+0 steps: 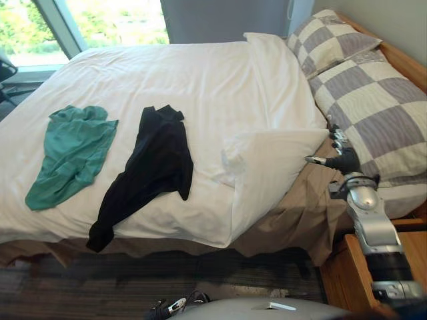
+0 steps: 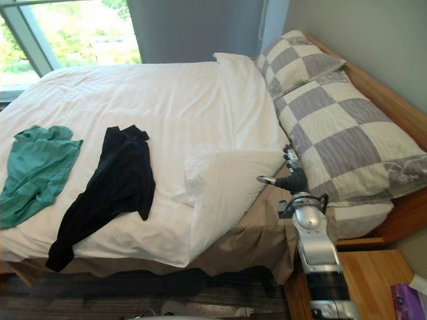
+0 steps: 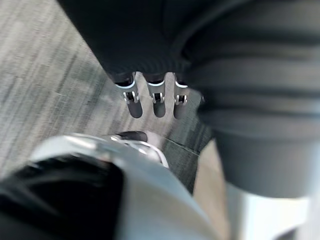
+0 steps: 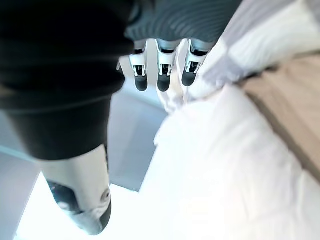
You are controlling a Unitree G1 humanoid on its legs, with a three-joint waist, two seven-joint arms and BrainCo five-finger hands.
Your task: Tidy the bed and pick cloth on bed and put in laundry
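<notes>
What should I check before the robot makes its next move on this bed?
1. Right hand free: ok, open, beside the folded duvet corner.
2. Left hand free: ok, open, hanging over the floor.
3. Green cloth and black cloth cleared: not ok, both lie on the duvet.
4. Duvet flat: not ok, corner turned back, tan sheet exposed.
5. Pillows in place: ok, along the headboard.

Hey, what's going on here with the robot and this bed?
The robot stands at the side of the bed. Its right hand is up beside the turned-back corner of the white duvet, near the checked pillows, with its fingers open and holding nothing. Its left hand hangs open over the floor. A green cloth and a black cloth lie on the duvet, not yet picked up.
</notes>
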